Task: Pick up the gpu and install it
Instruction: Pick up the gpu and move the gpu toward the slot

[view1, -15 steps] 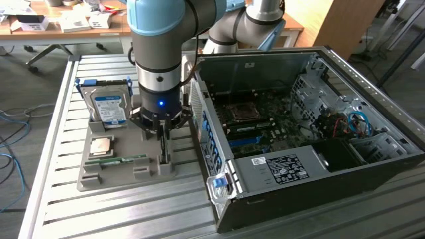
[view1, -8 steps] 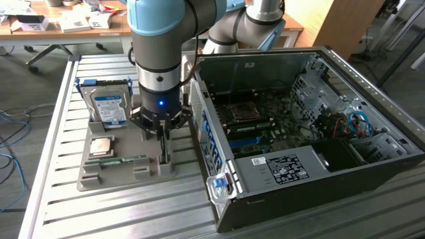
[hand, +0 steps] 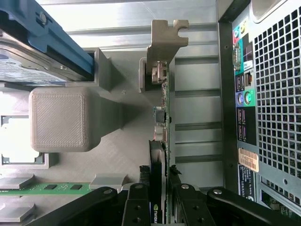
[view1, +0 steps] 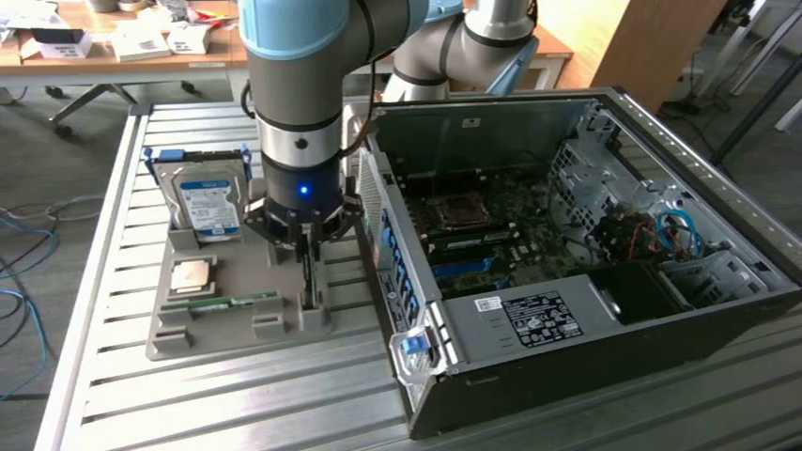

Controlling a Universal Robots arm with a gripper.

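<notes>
Arm: one Universal Robots arm, reaching down over the grey holder (view1: 213,334) (hand: 113,150) on the slatted metal counter (view1: 251,395) (hand: 197,108).
Hand: one hand (view1: 307,246) (hand: 160,186), pointing straight down. Its two fingers (hand: 139,197) are pressed against opposite faces of the gpu, so it is clamped on the card.
Gpu: one gpu (view1: 310,282) (hand: 163,108), standing narrow edge-on at the side of the holder nearest the computer case. Its lower edge is down at the holder's slot, and I cannot tell whether it has come free of it.
Bracket: one silver bracket strip (hand: 164,44) at the end of the card farthest from the fingers.
Hard drive: one hard drive (view1: 208,202) (hand: 28,61) with a blue-and-white label, upright in a blue frame at the back of the holder, well apart from the hand.
Memory stick: one green memory stick (view1: 236,303) (hand: 47,187), standing on its long edge in the holder.
Processor chip: one square processor chip (view1: 191,274), flat in the holder between the hard drive and the memory stick.
Computer case: one computer case (view1: 564,376) (hand: 277,94), lying on its side with the panel off and the motherboard exposed, just beside the holder on the exterior view's right.
</notes>
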